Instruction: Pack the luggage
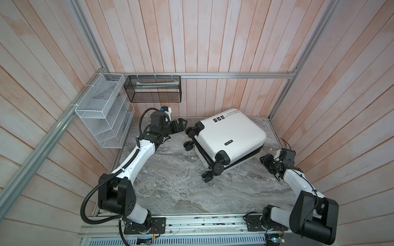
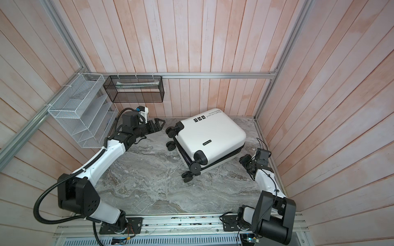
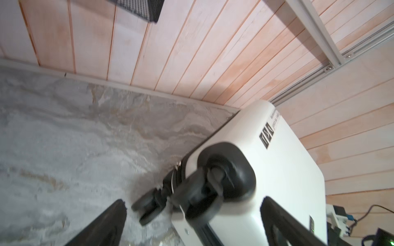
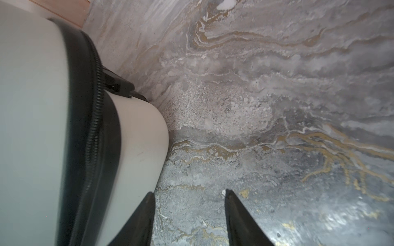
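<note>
The luggage [image 1: 232, 134] [image 2: 211, 134], a white hard-shell suitcase, lies shut on its side at the back right of the marble table [image 1: 170, 181]. Its black wheels [image 1: 191, 132] point left and toward the front. My left gripper [image 1: 183, 124] [image 2: 161, 124] hovers just left of the far wheels. In the left wrist view its jaws stand wide apart around a blurred wheel [image 3: 200, 204] without touching it, so the left gripper [image 3: 193, 200] is open. My right gripper [image 1: 263, 160] [image 2: 243, 159] [image 4: 188, 191] sits by the case's right corner, open over bare marble, beside the zipper [image 4: 93, 127].
A black wire-mesh basket [image 1: 152, 88] hangs on the back wall rail. A white wire rack [image 1: 102, 112] hangs on the left wall near my left arm. Wood-panel walls close in the table on three sides. Bare marble lies in front of the suitcase.
</note>
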### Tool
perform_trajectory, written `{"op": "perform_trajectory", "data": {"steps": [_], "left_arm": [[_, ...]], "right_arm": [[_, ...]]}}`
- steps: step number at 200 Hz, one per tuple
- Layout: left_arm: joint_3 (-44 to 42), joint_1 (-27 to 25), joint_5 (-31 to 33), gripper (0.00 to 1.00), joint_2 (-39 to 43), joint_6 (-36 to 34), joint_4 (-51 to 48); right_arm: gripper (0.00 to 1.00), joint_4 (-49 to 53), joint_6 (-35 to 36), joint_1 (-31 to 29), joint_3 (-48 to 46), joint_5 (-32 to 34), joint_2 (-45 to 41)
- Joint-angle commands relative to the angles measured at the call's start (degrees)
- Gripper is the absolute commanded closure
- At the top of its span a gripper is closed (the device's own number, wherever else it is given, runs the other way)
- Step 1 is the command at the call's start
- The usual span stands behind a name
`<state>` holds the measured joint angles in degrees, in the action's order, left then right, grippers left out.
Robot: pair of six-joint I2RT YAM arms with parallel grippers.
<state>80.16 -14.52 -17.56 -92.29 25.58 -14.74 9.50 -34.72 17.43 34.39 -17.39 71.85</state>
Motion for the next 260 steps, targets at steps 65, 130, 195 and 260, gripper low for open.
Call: {"op": "perform_trajectory", "data": {"steps": [65,130,195,260], "left_arm": [[17.5,2.2,-11.8,0.00,-17.9,-3.6,-3.7],[20.9,2.4,-19.8,0.00,-22.7,-0.3,3.0],[15.7,2.2,-29.5,0.00,-22.3,3.3,9.4],[-6.0,0.2,-32.9,0.00,-8.4,7.1,17.8]], "right_arm": [[0.51,-8.7,1.4,1.0,8.5,-11.8,17.7],[0.54,-10.3,2.1,-2.6,22.6,-15.5,30.3],[0.55,-7.8,2.4,-10.6,37.4,-17.7,39.4],[0.55,-4.5,1.0,-19.0,52.7,-19.2,46.9]]}}
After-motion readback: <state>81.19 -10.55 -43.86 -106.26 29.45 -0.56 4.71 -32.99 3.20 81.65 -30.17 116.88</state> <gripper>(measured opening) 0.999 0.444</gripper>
